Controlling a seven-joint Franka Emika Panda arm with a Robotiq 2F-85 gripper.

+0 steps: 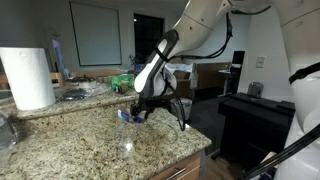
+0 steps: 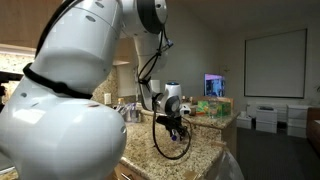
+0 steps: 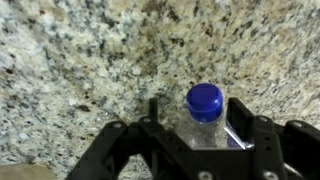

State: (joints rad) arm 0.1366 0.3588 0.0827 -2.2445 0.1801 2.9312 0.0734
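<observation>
While hanging low over the speckled counter (image 3: 80, 50), has fingers of the gripper (image 3: 200, 118) on both sides of a little clear bottle (image 3: 207, 130) with a blue cap (image 3: 205, 100), lying on it. Not squeezing yet.

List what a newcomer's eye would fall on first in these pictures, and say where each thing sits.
First comes the big white robot arm filling an exterior view, reaching over a speckled granite counter. In the wrist view, a clear bottle with a bright blue cap sits between the fingers of the end effector; they do not grip it yet. A paper towel roll stands on the counter at the picture's left edge.
</observation>
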